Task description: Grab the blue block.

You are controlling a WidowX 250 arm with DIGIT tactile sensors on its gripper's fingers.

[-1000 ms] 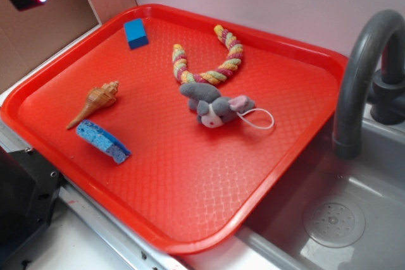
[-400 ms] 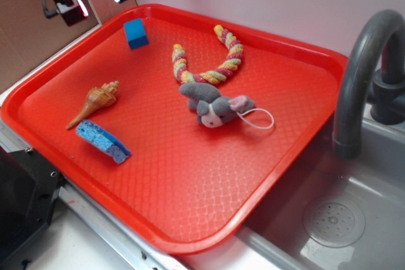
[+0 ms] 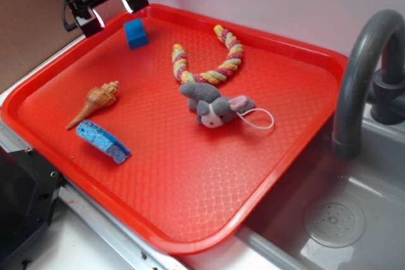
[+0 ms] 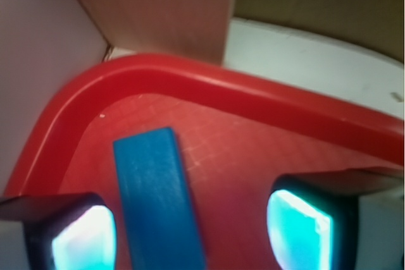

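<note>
Gripper [image 3: 109, 6] has shifted right & down since prev frame, now just above blue block [image 3: 135, 33]; jaws spread wide, nothing held. Descent next, prob.

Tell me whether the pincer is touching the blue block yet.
Apart. In the wrist view the blue block lies between the open pincer's fingertips, nearer the left one, with red tray showing on both sides; the exterior view shows the pincer above it.
</note>
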